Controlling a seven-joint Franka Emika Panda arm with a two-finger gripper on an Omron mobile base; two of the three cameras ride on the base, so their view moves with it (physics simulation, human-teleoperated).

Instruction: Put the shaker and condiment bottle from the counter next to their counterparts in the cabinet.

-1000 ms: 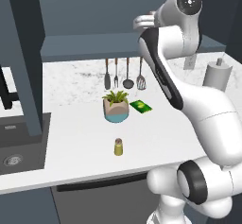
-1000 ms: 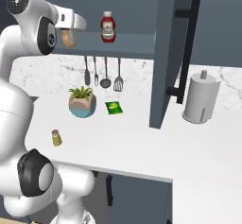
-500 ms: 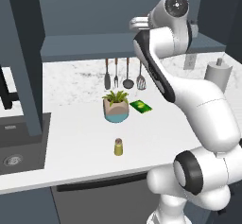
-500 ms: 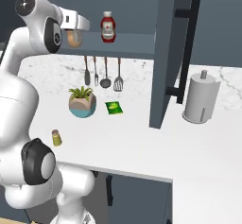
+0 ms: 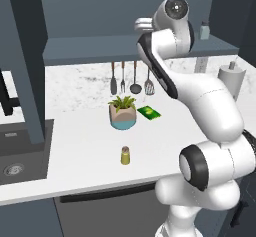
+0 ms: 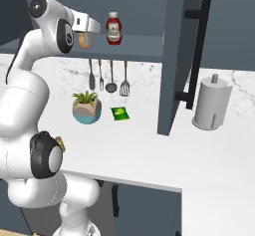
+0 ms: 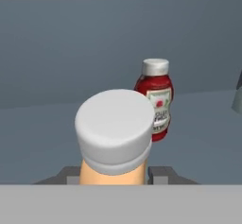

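Up at the cabinet (image 6: 164,46) shelf, the gripper (image 7: 114,175) holds the condiment bottle (image 7: 114,138) with its jaws drawn in narrow on the orange-tan body, just under the pale cap. The hand carries it at shelf height and faces the back wall, which I judge suits setting it down beside the red ketchup bottle (image 7: 155,98), its counterpart. In the hand view the ketchup stands upright just beyond and to one side of the cap; the two look near but apart, though how far the carried bottle sits above the shelf cannot be told. In the right base view the orange bottle (image 6: 85,40) shows as a small patch beside the hand, left of the ketchup (image 6: 114,28).

Down on the counter (image 5: 75,141) the shaker (image 5: 125,155) stands upright and alone in front of the potted plant (image 5: 122,112), untouched, so that half of the task remains. The pale blue-grey shaker (image 5: 204,31) sits on the shelf's far end.

The fingertips are mostly hidden behind the bottle, and its base and label are cut off below. In the right base view the arm covers most of the yellow shaker.
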